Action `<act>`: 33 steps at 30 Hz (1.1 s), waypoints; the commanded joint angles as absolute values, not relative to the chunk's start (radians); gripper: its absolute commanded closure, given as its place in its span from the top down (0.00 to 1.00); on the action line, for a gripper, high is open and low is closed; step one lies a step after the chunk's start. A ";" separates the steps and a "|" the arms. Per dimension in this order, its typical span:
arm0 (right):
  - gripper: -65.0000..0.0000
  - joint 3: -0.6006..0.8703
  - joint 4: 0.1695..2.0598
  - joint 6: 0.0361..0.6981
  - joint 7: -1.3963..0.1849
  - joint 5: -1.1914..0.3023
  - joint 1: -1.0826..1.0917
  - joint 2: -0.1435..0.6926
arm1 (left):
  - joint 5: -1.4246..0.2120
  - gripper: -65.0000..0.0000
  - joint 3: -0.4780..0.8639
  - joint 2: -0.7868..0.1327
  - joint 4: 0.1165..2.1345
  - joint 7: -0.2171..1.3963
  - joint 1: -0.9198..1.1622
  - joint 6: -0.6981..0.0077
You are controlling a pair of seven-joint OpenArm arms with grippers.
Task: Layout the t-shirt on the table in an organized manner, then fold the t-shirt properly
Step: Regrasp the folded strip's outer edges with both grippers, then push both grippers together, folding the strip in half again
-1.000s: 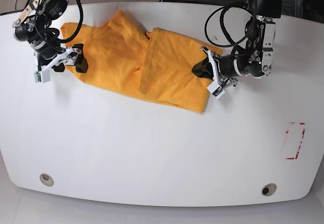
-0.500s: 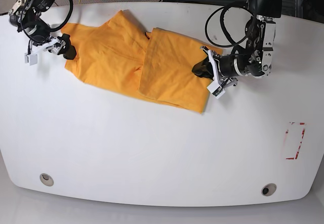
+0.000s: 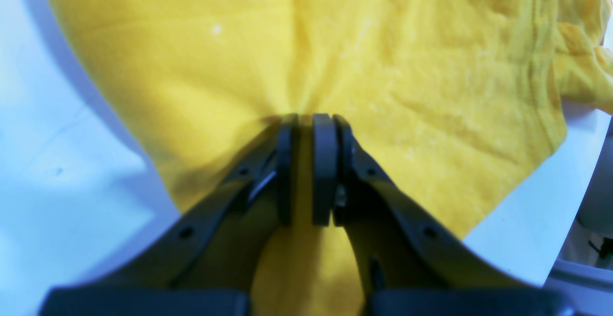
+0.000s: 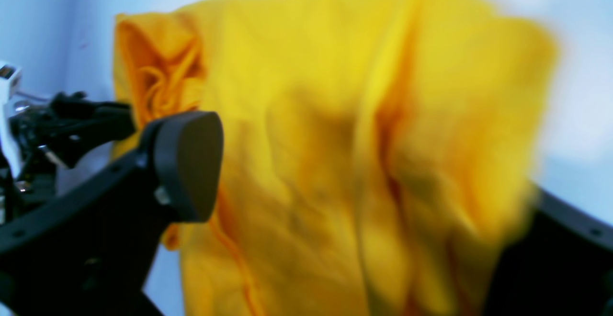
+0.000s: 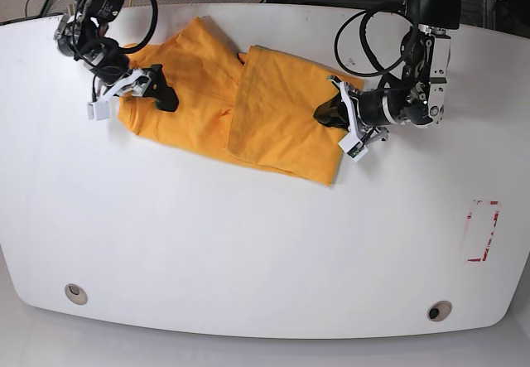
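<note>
The t-shirt (image 5: 240, 106), bunched at the desk's (image 5: 248, 243) twelve o'clock, is pinched at its three o'clock edge by the left gripper (image 5: 331, 112), while the right gripper (image 5: 157, 89), jaws spread, has swung back over the nine o'clock edge for regrasping.

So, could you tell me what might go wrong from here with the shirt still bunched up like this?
The left gripper is shut on a small pinch of the t-shirt; a pull could slip off it or drag both folded layers together. The right gripper is open around a blurred cloth edge, so it may close on several layers. The sleeve beside it could stay creased.
</note>
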State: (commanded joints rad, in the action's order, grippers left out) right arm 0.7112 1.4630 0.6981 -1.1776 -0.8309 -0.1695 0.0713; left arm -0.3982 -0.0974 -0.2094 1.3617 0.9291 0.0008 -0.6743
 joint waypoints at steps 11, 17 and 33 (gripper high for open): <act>0.03 0.700 1.547 0.698 -1.135 -0.831 -0.170 0.097 | -0.392 0.06 -0.097 -0.191 1.362 0.932 0.027 -0.667; 0.00 0.699 1.719 0.698 -1.141 -0.831 -0.186 0.101 | -0.392 0.06 -0.101 -0.162 1.360 0.932 0.065 -0.598; 0.01 0.444 1.959 0.676 -1.136 -0.831 -0.176 0.073 | -0.398 0.06 -0.101 -0.015 1.360 0.934 0.105 -0.441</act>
